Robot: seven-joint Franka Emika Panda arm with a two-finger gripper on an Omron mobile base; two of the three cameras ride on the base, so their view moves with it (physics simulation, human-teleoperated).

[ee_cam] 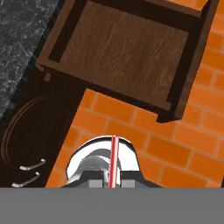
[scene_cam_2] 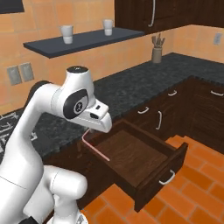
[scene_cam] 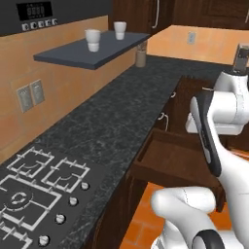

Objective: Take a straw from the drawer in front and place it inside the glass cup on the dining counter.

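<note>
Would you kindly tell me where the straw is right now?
The straw hangs from the gripper in the right base view, above the left end of the open drawer, below the black worktop's edge.

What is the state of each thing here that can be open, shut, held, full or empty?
Drawer: pulled open, inside bare.
Straw: held between the jaws, out of the drawer.
Gripper: shut on the straw.
Lower drawers: shut.
White cups: upright on the shelf.

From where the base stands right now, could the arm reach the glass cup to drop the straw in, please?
Probably not yet. The gripper holds the straw above the open drawer, with black granite worktop ahead; no glass cup or dining counter appears, so the base likely must drive first.
</note>
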